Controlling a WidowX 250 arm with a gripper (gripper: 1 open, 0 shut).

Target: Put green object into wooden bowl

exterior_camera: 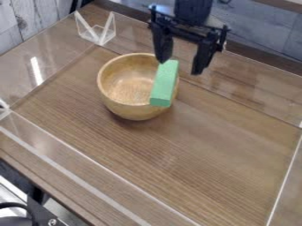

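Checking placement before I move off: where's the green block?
In the camera view, the flat green block leans over the right side of the round tan wooden bowl.
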